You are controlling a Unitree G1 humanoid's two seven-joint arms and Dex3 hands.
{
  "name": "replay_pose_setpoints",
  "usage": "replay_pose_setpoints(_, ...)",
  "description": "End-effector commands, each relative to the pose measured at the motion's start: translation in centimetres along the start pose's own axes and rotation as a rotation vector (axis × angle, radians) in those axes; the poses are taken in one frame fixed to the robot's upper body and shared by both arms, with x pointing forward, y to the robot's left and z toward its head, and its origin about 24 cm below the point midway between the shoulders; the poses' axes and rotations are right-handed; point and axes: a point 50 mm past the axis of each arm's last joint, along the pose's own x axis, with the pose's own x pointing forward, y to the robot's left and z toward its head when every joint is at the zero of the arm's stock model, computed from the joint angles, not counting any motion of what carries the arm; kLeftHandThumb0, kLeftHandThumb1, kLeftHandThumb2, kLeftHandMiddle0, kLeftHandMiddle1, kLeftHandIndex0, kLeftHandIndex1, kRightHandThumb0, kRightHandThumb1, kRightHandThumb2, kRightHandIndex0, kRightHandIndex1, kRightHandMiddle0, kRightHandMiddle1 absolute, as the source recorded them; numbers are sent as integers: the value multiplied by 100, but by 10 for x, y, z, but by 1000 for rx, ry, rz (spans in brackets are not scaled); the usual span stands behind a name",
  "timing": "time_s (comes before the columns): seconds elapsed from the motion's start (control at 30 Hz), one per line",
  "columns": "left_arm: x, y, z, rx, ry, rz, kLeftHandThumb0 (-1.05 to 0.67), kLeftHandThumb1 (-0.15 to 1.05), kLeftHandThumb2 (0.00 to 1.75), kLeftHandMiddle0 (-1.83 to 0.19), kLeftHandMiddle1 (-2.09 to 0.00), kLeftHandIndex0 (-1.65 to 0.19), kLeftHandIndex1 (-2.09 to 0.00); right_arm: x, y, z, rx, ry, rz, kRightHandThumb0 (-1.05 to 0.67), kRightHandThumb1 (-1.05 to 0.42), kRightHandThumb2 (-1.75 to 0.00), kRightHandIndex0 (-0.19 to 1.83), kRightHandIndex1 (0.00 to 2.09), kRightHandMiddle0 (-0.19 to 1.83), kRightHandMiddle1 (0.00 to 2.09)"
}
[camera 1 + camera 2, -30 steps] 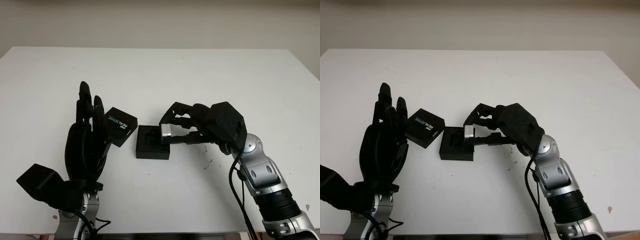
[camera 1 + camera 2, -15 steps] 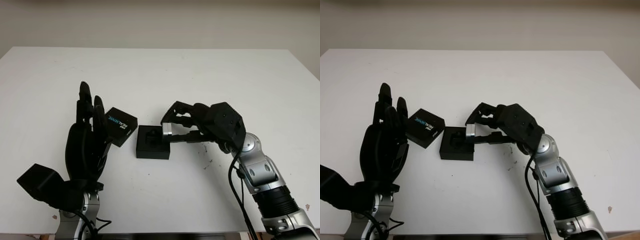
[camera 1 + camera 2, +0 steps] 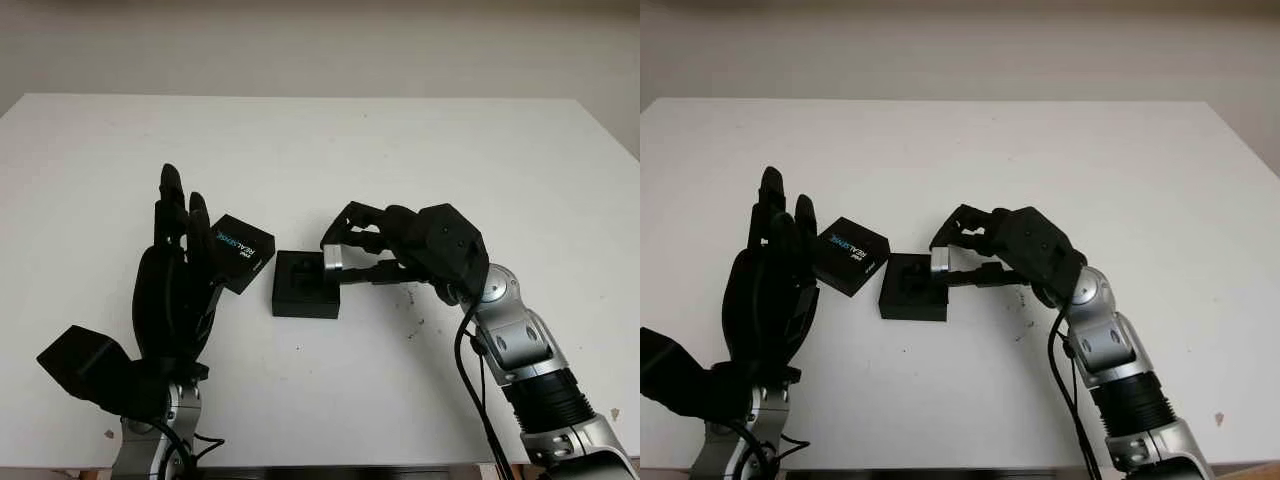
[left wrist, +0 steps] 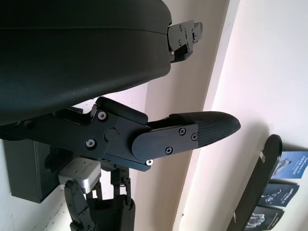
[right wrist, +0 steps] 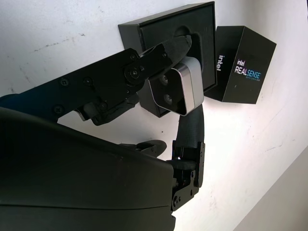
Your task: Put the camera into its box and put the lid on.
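Silver and rounded at the edges, the camera [image 5: 175, 90] sits pinched in the fingers [image 5: 159, 53] of the right hand [image 3: 372, 252], its two lenses facing the wrist. It hangs at the near edge of the box [image 3: 300, 285], just above the rim on the hand's side and not yet down in the dark recess. The black box base lies directly ahead of the right fingertips, open to the top, with its moulded cavity bare.

Beyond the box, on the side away from the right hand, stands the lid [image 3: 240, 252], black with RealSense lettering, tilted and touching or nearly touching the box corner; which of the two is hard to say. The left hand [image 3: 178, 270] is raised upright just beside the lid on its far side, holding nothing, open, with its palm turned toward the lid.

As for progress, the camera is lifted and brought to the box, so the carry looks nearly done. Left to do, by my reading: lower the camera into the recess, release it, then take the lid and seat it over the base on the white table [image 3: 400, 150].
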Motion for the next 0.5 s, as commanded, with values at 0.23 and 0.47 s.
replay_pose_setpoints(0.23,2,-2,2,-4,-23,0,-72,105,56,19,-5,19,-3,2,5,7,19,-18,34,-40,-94,-5,38,5,28,184)
replay_pose_setpoints(0.47,1,-1,3,1,-28,-1,-72,105,57,19,-5,19,-2,4,7,6,26,-10,40,-40,-94,-5,37,5,28,183)
